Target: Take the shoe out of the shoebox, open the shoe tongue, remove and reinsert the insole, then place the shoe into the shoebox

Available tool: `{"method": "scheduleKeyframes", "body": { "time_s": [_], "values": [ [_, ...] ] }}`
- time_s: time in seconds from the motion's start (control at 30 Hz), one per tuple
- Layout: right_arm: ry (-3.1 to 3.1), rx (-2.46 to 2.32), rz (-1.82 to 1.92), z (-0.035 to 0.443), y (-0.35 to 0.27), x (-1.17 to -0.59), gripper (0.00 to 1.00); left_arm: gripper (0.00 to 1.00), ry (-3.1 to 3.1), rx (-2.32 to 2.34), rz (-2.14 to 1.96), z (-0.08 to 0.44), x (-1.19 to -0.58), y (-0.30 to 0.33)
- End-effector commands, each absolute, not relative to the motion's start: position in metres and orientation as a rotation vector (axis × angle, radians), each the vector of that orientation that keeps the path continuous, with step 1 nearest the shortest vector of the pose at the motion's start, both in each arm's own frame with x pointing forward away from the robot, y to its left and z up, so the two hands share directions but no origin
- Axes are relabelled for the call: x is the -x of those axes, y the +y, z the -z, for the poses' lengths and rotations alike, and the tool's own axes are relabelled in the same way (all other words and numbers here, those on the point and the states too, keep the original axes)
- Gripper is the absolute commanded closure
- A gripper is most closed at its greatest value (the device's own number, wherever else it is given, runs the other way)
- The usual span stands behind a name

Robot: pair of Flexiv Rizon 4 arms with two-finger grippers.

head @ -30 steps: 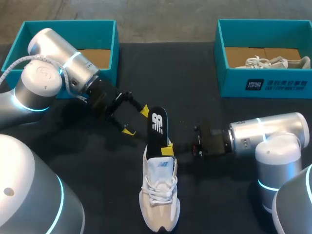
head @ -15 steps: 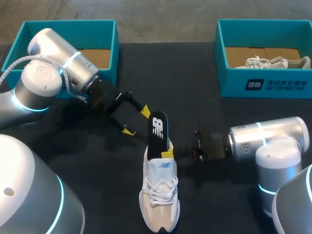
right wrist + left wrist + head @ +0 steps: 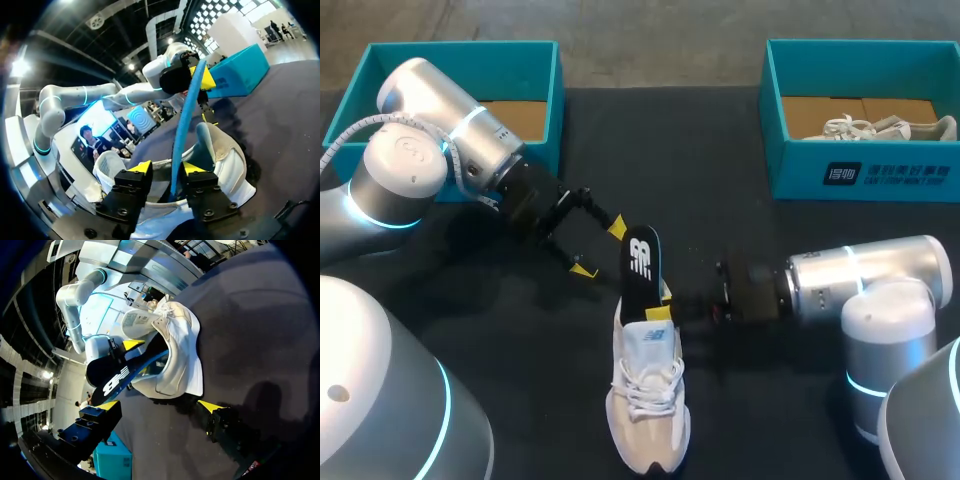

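Observation:
A white and beige shoe (image 3: 645, 400) lies on the dark table with its heel towards the far side. A black insole (image 3: 642, 262) with a white logo stands upright out of its heel opening. My right gripper (image 3: 662, 301) is at the shoe's collar, open, its fingers on either side of the insole's thin blue edge (image 3: 181, 130) with a gap on one side. My left gripper (image 3: 600, 249) is open just left of the insole, holding nothing. In the left wrist view the shoe (image 3: 177, 347) and insole (image 3: 120, 380) lie ahead of that gripper (image 3: 160, 407).
A teal shoebox (image 3: 460, 48) sits at the back left behind my left arm. A second teal shoebox (image 3: 860, 175) at the back right holds another white shoe (image 3: 890, 127). Bare dark table lies between the two boxes.
My right gripper's fingers have come apart from the insole. The insole has sunk slightly lower into the shoe. My left arm has stayed still.

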State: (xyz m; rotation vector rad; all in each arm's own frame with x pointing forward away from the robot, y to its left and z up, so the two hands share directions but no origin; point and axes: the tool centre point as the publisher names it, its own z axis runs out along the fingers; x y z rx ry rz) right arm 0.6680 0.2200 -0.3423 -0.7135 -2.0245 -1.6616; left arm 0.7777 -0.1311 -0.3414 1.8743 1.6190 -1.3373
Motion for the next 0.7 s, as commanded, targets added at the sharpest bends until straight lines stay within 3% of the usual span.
{"method": "scheduleKeyframes", "body": {
  "time_s": [0.03,0.33,0.57,0.63,0.7],
  "values": [
    [-2.040,0.709,1.642,0.338,0.226,-0.674,0.50,0.00,1.618,-1.875,1.337,0.342,-0.778,-0.131],
    [-2.047,0.689,1.650,0.330,0.232,-0.687,0.52,0.00,1.618,-1.875,1.337,0.342,-0.778,-0.131],
    [-2.053,0.681,1.655,0.324,0.235,-0.692,0.63,0.00,1.618,-1.875,1.337,0.342,-0.778,-0.131],
    [-2.054,0.684,1.657,0.323,0.234,-0.692,0.68,0.00,1.618,-1.875,1.337,0.342,-0.778,-0.131],
    [-2.061,0.694,1.653,0.323,0.233,-0.694,0.98,0.00,1.618,-1.875,1.337,0.342,-0.778,-0.131]
  ]
}}
